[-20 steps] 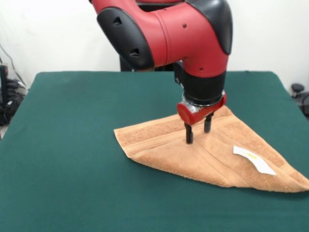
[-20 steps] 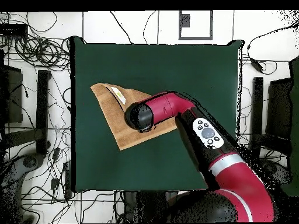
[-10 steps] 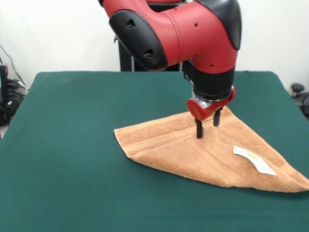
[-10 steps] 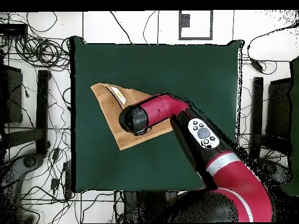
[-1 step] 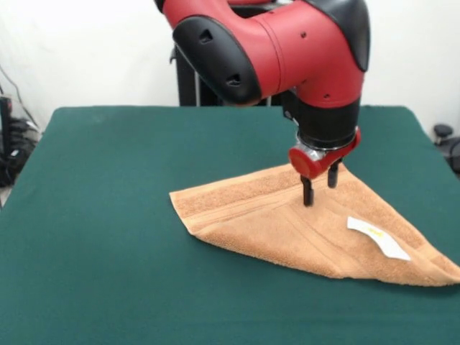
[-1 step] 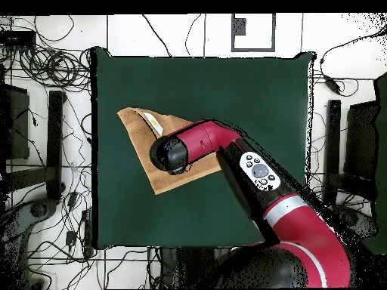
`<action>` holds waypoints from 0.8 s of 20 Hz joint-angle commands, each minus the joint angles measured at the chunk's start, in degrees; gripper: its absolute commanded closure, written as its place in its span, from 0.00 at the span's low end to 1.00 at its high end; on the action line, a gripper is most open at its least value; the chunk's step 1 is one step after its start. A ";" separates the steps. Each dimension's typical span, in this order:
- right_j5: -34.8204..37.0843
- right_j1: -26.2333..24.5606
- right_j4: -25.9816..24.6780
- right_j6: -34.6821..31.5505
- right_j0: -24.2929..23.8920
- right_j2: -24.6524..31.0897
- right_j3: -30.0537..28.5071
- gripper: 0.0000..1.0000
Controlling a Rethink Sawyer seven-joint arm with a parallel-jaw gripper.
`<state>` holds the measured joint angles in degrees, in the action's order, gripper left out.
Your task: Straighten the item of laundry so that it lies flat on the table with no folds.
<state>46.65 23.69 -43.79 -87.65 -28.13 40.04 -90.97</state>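
Fingers (image 5: 320,190) parted, tips over folded towel (image 5: 273,230) on table (image 5: 100,215)

I see my one red and black arm (image 5: 273,43) reaching down from above, its thick elbow housing bulking up and to the left of the gripper (image 5: 319,190). The black wrist section points straight down, ending in a red collar directly above the gripper. Two short black fingers (image 5: 307,192) hang vertically below that collar, parted by a small gap, with nothing between them. One finger sits nearer the camera and lower in the front view than the other. From overhead, the arm (image 6: 257,177) runs diagonally from the base to a rounded black-capped end (image 6: 171,155), which hides the gripper beneath it.
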 commanded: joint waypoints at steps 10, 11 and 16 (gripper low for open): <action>-1.72 -5.11 -4.64 15.51 0.73 3.10 -1.91 0.00; -1.92 -5.18 -4.82 15.27 0.84 3.10 -1.80 0.00; -2.24 -4.64 -5.12 14.83 0.99 3.32 -2.06 0.00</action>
<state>46.64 21.37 -45.59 -87.63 -28.13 40.41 -90.95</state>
